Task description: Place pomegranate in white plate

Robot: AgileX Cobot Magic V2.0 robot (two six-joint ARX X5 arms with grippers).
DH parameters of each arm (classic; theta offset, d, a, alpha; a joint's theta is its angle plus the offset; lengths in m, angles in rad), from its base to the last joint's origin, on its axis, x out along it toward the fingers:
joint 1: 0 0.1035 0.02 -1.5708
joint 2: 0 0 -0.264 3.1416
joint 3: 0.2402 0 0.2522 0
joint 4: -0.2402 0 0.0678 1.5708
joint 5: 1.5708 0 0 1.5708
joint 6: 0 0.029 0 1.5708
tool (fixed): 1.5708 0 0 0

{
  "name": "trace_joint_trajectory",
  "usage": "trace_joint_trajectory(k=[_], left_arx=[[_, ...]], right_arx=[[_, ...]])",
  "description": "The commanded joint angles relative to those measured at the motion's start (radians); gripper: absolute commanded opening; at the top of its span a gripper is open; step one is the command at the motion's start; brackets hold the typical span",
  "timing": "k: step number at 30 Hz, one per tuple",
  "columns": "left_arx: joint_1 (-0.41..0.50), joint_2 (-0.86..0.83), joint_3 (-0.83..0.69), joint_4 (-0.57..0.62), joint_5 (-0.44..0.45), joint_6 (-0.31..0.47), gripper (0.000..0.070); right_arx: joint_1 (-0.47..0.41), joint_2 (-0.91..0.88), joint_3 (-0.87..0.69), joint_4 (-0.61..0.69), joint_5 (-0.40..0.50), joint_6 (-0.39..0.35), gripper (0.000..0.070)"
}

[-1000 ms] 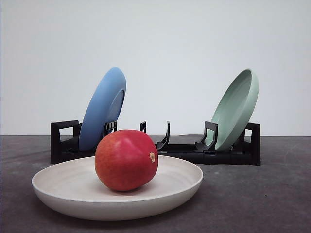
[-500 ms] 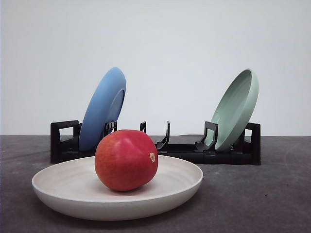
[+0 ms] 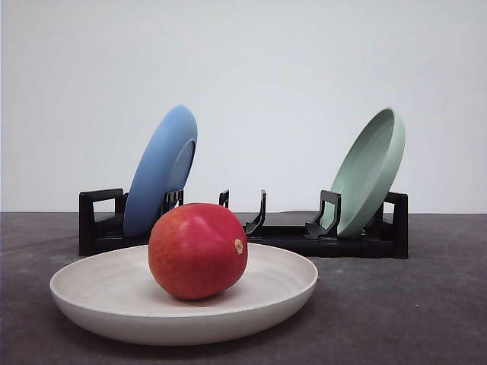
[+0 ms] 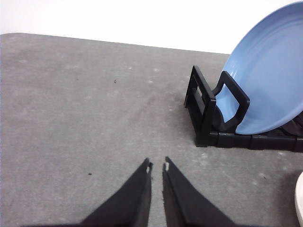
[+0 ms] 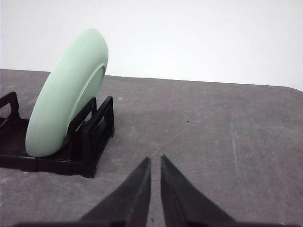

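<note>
Pomegranate [image 3: 198,249] unmoved in white plate [image 3: 114,293]; left claw [image 4: 157,165], right claw [image 5: 155,160] nearly closed, empty

wall [image 3: 251,68]: plain white | table [image 3: 426,304]: dark grey, speckled | light: even

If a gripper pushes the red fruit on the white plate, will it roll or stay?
The fruit looks round and smooth, so it would probably roll. The raised rim of the white plate should likely keep it inside. Its glossy skin may slip between narrow fingers.
</note>
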Motion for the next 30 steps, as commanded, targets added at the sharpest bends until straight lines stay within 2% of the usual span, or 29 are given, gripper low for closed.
trace_joint_trajectory(k=[1, 30], left_arx=[[0.001, 0.000, -0.011, -0.003, -0.004, 0.007, 0.0027], [0.001, 0.000, -0.011, -0.003, -0.004, 0.007, 0.0026]], right_arx=[[-0.002, 0.001, -0.004, 0.009, 0.001, -0.002, 0.0033], [-0.002, 0.001, -0.004, 0.009, 0.001, -0.002, 0.0033]])
